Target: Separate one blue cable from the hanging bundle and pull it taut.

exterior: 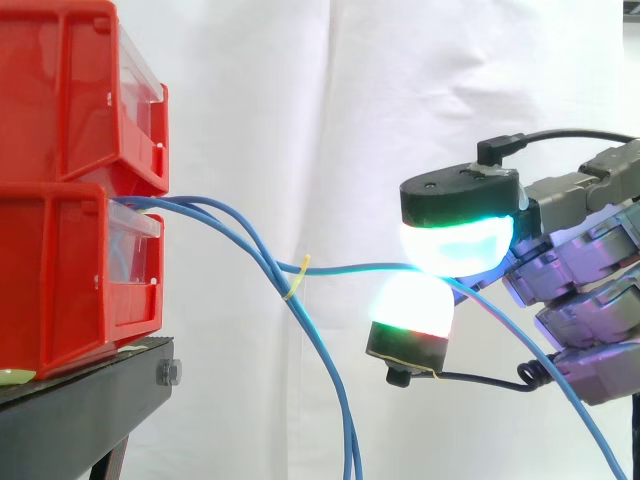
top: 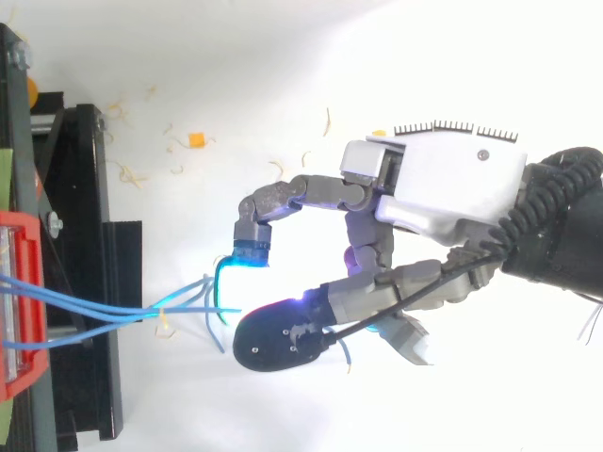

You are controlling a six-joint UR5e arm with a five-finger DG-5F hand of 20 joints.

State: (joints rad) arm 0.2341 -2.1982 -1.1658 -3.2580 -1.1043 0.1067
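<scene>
Several blue cables (exterior: 225, 222) come out between the stacked red bins (exterior: 70, 110) and hang down as a bundle (exterior: 335, 390), tied with a yellow twist (exterior: 296, 278). One blue cable (exterior: 350, 267) leaves the bundle and runs nearly level to the right, into my hand (exterior: 580, 270). It passes between two glowing fingertips (exterior: 455, 245), one above and one below, then drops away to the lower right. From above, my hand (top: 443, 188) is curled, with the cyan and dark tips near the cable ends (top: 212, 306). The hand is shut on that one cable.
The bins stand on a black stand (exterior: 90, 400) at the left, before a white curtain. In the top view, small yellow and orange scraps (top: 196, 140) lie scattered on the white floor by the stand (top: 89, 188).
</scene>
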